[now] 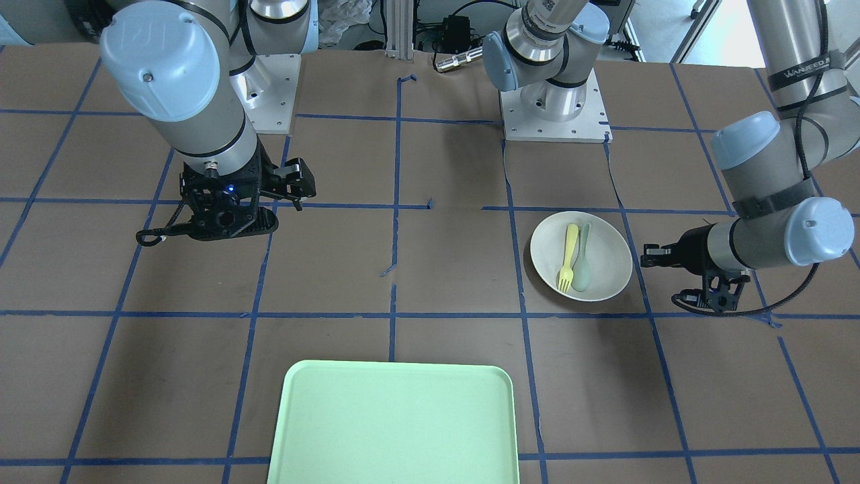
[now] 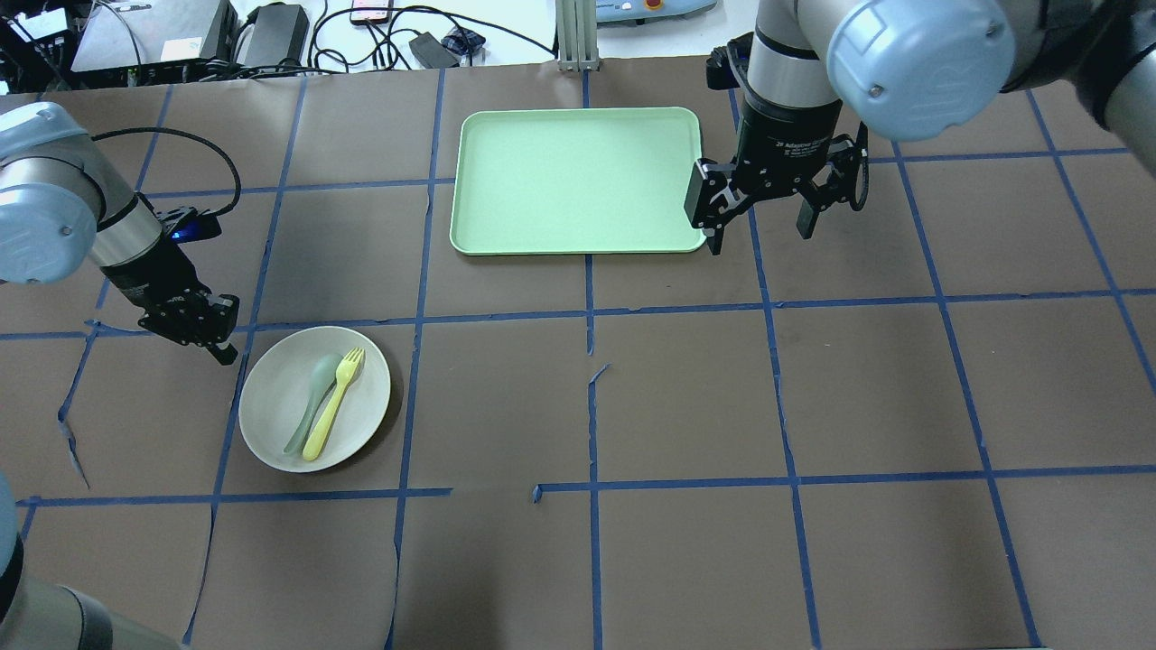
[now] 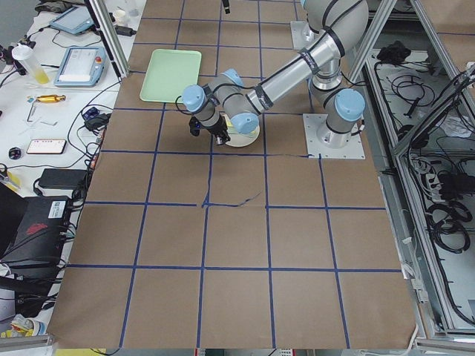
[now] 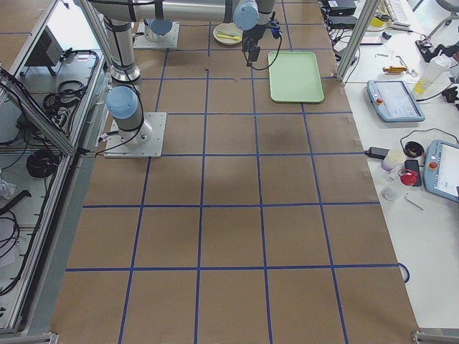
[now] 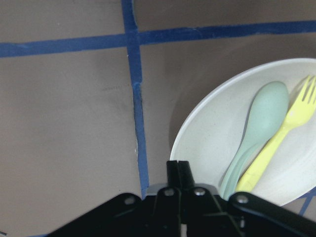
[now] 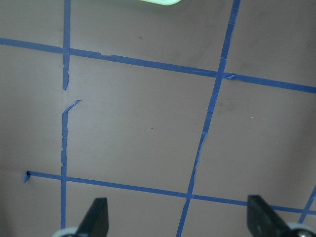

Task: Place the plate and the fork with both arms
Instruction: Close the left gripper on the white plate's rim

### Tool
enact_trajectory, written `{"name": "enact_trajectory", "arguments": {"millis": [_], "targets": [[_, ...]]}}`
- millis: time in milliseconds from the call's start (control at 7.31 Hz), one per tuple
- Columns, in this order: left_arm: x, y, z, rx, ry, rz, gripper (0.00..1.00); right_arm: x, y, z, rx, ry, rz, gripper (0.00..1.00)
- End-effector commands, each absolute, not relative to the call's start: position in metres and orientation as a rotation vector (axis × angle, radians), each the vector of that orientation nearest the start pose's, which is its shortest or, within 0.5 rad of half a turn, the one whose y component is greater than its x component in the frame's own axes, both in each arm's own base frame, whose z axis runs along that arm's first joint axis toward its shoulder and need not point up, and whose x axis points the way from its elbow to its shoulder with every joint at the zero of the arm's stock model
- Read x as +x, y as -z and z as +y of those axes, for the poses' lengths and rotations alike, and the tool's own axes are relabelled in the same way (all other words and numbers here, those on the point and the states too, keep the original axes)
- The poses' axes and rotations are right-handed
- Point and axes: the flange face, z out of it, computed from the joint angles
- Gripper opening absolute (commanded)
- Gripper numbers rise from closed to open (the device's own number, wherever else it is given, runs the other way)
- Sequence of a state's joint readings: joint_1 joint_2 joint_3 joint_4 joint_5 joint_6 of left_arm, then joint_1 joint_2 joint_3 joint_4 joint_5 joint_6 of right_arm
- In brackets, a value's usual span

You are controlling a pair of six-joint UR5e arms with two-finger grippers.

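Note:
The off-white plate [image 2: 271, 402] lies on the table at the left in the top view, right of centre in the front view [image 1: 610, 265]. The pale-yellow fork [image 2: 334, 403] lies in it beside a grey-green spoon [image 2: 312, 397]. My left gripper [image 2: 221, 348] is shut and empty, low by the plate's outer rim; its wrist view shows the closed fingers [image 5: 177, 173], the plate [image 5: 207, 143] and the fork [image 5: 281, 143]. My right gripper [image 2: 759, 233] is open and empty, above the table by the tray's right edge; its fingers [image 6: 96, 217] frame bare table.
A mint-green rectangular tray [image 2: 578, 181] lies at the far middle of the table in the top view, at the near edge in the front view [image 1: 393, 423]. Blue tape lines grid the brown table cover. Both arm bases stand at the robot's side [image 1: 554, 114].

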State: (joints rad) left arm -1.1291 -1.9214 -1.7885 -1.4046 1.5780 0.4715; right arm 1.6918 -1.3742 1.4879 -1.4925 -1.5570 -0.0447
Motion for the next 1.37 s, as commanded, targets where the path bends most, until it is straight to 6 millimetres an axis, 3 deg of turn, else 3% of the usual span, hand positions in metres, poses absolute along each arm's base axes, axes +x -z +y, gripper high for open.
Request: {"name": "enact_trajectory", "arguments": {"millis": [0, 137, 684, 958, 1095, 1232], "targets": [[0.102, -0.197, -0.526, 0.045, -0.656, 3.26, 0.54, 0.199, -0.418, -0.531, -0.262, -0.301, 3.123, 1.0], [0.102, -0.196, -0.525, 0.053, -0.658, 3.261, 0.73, 0.199, -0.418, -0.531, -0.261, -0.301, 3.119, 1.0], [0.097, -0.173, -0.515, 0.033, -0.753, 3.259, 0.81, 0.205, -0.418, -0.528, -0.272, -0.31, 3.107, 1.0], [0.088, -0.151, -0.497, 0.03, -0.823, 3.268, 0.81, 0.205, -0.416, -0.529, -0.273, -0.313, 3.109, 1.0], [0.089, -0.149, -0.498, 0.043, -0.823, 3.263, 0.78, 0.205, -0.415, -0.529, -0.273, -0.313, 3.109, 1.0], [0.092, -0.15, -0.502, 0.057, -0.791, 3.259, 0.44, 0.205, -0.416, -0.53, -0.273, -0.31, 3.109, 1.0]]}}
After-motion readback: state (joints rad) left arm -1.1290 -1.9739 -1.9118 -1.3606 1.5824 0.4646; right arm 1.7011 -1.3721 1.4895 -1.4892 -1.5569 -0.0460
